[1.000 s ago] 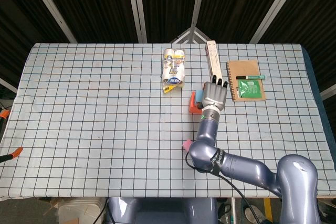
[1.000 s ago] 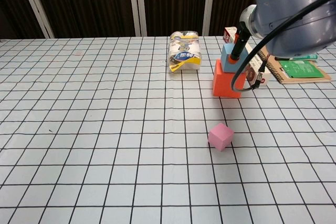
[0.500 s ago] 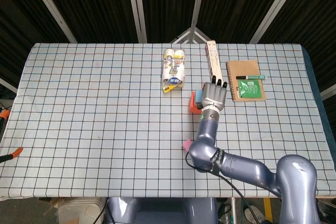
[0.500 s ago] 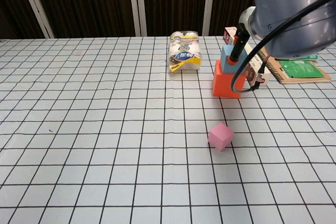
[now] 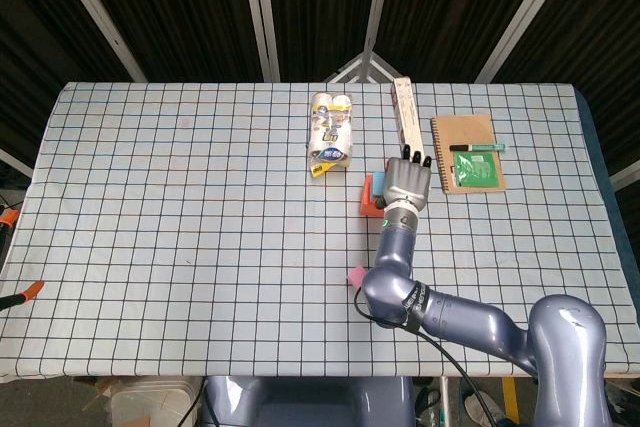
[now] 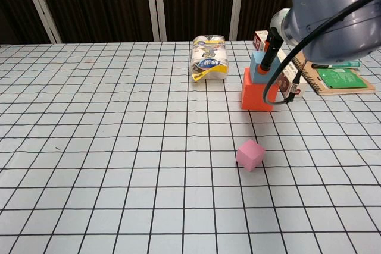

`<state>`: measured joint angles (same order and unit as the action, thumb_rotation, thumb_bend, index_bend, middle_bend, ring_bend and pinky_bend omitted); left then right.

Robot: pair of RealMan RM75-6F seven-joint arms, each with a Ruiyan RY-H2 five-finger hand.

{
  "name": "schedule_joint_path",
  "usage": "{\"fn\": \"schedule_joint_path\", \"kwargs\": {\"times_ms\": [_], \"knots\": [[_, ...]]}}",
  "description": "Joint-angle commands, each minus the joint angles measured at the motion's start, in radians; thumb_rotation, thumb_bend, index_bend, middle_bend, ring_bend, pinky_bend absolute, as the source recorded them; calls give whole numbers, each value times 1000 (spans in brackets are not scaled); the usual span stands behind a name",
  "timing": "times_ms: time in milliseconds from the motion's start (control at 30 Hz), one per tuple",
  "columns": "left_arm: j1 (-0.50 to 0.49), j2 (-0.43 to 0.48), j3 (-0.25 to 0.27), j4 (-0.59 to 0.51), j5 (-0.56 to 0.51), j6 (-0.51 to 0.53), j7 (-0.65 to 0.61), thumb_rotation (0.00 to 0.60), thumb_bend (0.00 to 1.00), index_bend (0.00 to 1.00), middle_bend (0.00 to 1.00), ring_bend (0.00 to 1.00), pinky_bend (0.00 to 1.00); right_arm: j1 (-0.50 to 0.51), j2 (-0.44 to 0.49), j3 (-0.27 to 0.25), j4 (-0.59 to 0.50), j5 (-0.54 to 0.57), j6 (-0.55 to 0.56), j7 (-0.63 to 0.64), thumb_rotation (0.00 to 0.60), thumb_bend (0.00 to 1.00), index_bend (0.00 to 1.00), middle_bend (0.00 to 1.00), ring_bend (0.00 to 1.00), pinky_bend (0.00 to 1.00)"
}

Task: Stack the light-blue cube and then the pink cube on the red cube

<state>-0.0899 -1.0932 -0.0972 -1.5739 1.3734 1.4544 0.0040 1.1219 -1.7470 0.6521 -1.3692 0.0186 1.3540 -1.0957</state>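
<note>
R hand [image 5: 407,180] at side of light-blue cube [image 6: 259,66] seated on red cube [image 6: 255,93], far-right of table [image 5: 150,197] | grip: can't tell | pink cube [image 6: 250,154] nearer front edge | next, likely: release, fetch pink

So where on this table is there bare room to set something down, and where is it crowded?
The left half, left of the snack pack, is bare grid cloth. The front strip around the pink cube is mostly free. The far right is crowded: right hand, stacked cubes, box, notebook.
</note>
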Motion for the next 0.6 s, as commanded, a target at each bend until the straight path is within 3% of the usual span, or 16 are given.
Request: {"fn": "schedule_joint_path", "kwargs": {"times_ms": [33, 333, 600], "knots": [[0, 0, 0, 0, 0, -1, 0, 600, 163, 36, 0, 0, 0, 0, 1, -1, -3, 0, -2, 0, 600, 844, 496, 0, 0, 0], [-1, -1, 0, 0, 0, -2, 3, 600, 163, 36, 0, 0, 0, 1, 15, -8, -23, 13, -8, -22, 600, 839, 414, 0, 0, 0], [-1, -1, 1, -1, 2, -1, 3, 600, 163, 36, 0, 0, 0, 2, 24, -9, -33, 23, -9, -26, 600, 723, 339, 0, 0, 0]]}}
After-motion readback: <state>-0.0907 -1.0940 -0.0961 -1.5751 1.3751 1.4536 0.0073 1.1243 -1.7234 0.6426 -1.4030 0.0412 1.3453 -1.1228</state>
